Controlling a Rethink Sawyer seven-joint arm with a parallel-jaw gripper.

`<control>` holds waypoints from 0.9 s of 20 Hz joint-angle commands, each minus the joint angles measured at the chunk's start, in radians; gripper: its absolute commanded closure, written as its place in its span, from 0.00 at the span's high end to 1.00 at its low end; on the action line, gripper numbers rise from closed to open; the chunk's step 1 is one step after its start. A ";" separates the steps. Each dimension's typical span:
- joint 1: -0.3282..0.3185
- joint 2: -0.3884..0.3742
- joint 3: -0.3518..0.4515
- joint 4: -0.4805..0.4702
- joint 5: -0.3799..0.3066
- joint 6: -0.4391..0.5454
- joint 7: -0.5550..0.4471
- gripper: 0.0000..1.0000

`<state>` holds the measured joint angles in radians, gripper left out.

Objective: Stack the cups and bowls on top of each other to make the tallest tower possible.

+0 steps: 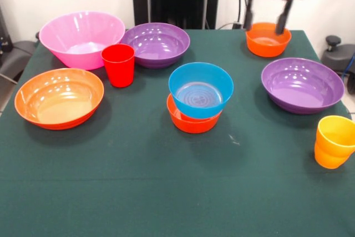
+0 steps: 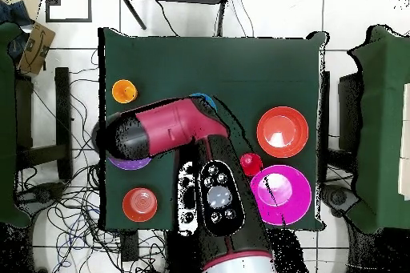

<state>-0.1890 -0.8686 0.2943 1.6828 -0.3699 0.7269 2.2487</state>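
Note:
My gripper (image 1: 265, 28) hangs open at the right, high above the table and in front of a small orange bowl (image 1: 268, 41). It holds nothing. A blue bowl (image 1: 201, 89) sits tilted in a second small orange bowl (image 1: 191, 121) at the table's middle. A red cup (image 1: 118, 65) stands upright between the large pink bowl (image 1: 80, 37) and a purple bowl (image 1: 157, 43). A yellow-orange cup (image 1: 336, 131) stands on the table at the right edge. In the overhead view the arm (image 2: 168, 130) hides the gripper.
A large orange bowl (image 1: 59, 97) lies at the left and a second purple bowl (image 1: 302, 84) at the right. The overhead view shows the small orange bowl (image 2: 140, 204), the yellow-orange cup (image 2: 124, 90), the large orange bowl (image 2: 282, 131) and the pink bowl (image 2: 280, 194).

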 commanded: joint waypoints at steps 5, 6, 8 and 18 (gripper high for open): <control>0.175 0.063 -0.046 -0.024 0.064 -0.001 0.217 1.00; 0.189 0.079 -0.057 -0.041 0.066 -0.006 0.225 1.00; 0.221 0.104 -0.090 -0.063 0.059 -0.019 0.245 1.00; 0.341 0.266 -0.247 -0.152 -0.012 -0.190 0.298 1.00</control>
<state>0.1249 -0.7463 0.1493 1.5986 -0.3129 0.6622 2.3130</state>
